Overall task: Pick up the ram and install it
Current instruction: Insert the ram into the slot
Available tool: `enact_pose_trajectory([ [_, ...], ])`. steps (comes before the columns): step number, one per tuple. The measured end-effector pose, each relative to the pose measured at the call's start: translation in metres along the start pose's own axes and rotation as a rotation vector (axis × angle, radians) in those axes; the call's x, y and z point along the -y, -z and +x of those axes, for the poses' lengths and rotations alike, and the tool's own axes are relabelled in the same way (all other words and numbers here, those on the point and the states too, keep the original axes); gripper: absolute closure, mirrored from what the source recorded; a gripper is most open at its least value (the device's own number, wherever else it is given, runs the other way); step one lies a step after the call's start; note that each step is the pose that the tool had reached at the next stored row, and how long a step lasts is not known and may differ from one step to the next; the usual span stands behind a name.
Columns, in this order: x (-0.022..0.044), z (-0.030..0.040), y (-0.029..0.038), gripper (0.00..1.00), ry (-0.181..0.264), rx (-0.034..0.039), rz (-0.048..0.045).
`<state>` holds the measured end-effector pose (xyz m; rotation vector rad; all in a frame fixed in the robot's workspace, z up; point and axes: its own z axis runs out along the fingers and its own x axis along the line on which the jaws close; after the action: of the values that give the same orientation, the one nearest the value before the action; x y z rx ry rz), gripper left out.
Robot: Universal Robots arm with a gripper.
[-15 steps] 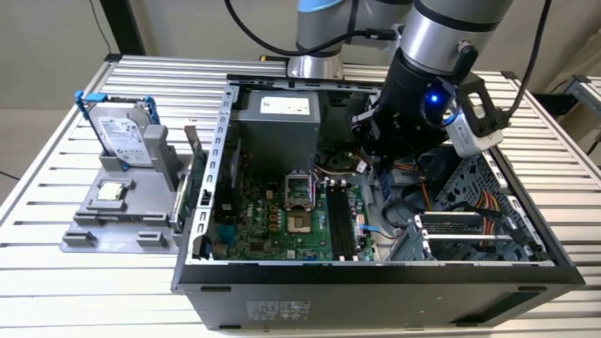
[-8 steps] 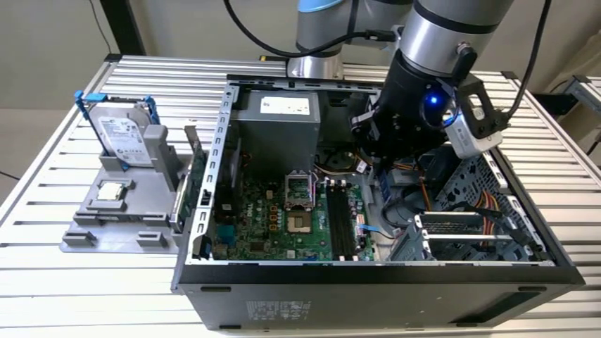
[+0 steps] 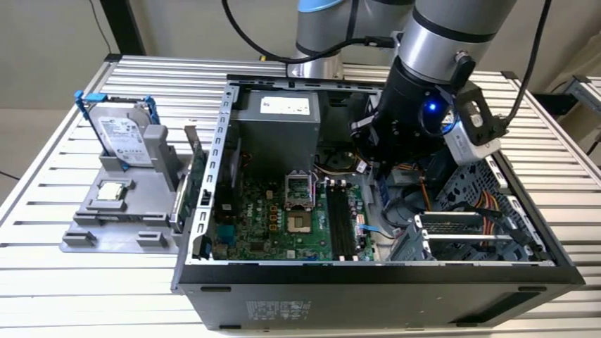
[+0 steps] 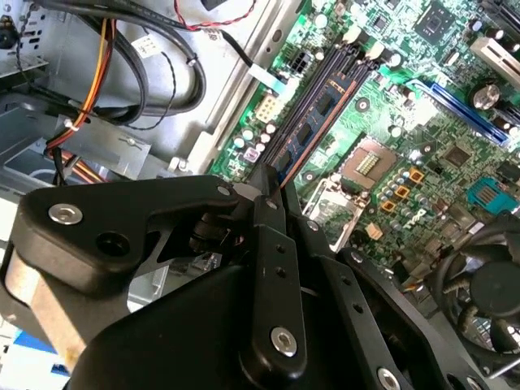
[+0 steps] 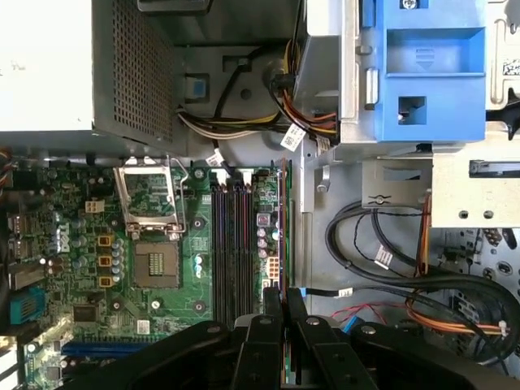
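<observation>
My gripper is down inside the open computer case, shut on the ram. In the first wrist view the ram is a thin stick seen edge-on, running out from the fingertips. In the second wrist view the ram shows its bluish-green face with dark chips and a reddish contact edge ahead of the gripper. It hangs over the motherboard next to the black memory slots, in line with them. In the exterior view the arm's wrist stands to the right of the memory slots.
An open CPU socket lies beside the slots. Bundled cables and the blue drive cage crowd the other side. Outside the case, a grey holder carries a hard drive, a CPU chip and a green card.
</observation>
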<state>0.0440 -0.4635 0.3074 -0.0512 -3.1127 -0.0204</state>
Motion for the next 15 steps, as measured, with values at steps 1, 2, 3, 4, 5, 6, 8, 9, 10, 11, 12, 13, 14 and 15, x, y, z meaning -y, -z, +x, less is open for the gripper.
enact_pose_trajectory([
  [1,0.0003,0.0,-0.0012,1.0,0.0,0.0,-0.0002],
  [2,0.0004,0.0,-0.0025,1.0,0.0,0.0,-0.0001],
  [3,0.0005,-0.0001,-0.004,1.0,0.0,0.0,-0.0001],
  [4,0.0008,-0.0001,-0.0055,1.0,0.0,0.0,-0.0002],
  [5,0.001,-0.0001,-0.0067,1.0,0.0,0.0,-0.0001],
  [6,0.0013,-0.0002,-0.0078,1.0,0.0,0.0,-0.0002],
  [8,0.0018,-0.0002,-0.0098,1.0,0.0,0.0001,-0.0002],
  [9,0.002,-0.0001,-0.0107,1.0,0.0,0.0,0.0],
  [10,0.0022,-0.0002,-0.0116,1.0,0.0,0.0,-0.0002],
  [11,0.0023,-0.0001,-0.0124,1.0,0.0,0.0,0.0],
  [12,0.0023,0.0,-0.0133,1.0,0.0,0.0,0.0001],
  [13,0.0024,0.0002,-0.0145,1.0,0.0,0.0,0.0002],
  [14,0.0025,0.0004,-0.0157,1.0,0.0,0.0,0.0004],
  [15,0.0025,0.0006,-0.0168,1.0,0.0,0.0,0.0005],
])
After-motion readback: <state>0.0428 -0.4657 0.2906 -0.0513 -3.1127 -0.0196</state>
